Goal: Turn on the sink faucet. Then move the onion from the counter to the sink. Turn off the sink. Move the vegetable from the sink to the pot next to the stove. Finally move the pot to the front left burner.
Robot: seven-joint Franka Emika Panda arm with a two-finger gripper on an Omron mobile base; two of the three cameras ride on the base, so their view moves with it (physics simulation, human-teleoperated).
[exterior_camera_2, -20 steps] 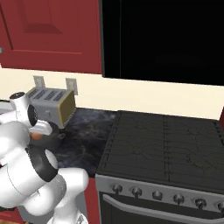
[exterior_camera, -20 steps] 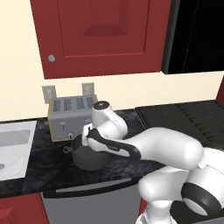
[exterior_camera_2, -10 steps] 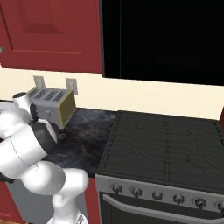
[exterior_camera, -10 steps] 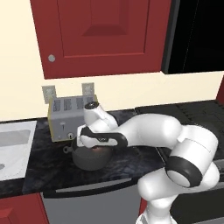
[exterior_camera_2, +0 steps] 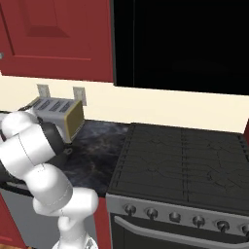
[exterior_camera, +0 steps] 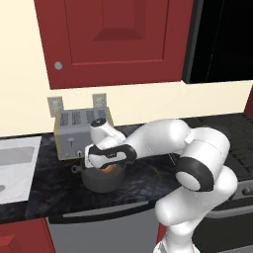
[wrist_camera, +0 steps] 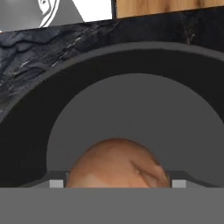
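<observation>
Holding the onion between wide jaws, the end effector hangs right over the dark pot on the bench, so the onion can drop straight down into it.

The left base view looks forward and down from behind the arm at the toaster, the pot and the sink. The right base view faces the stove, sharing the toaster. The hand view sits very close above the pot, probably looking straight down.
</observation>
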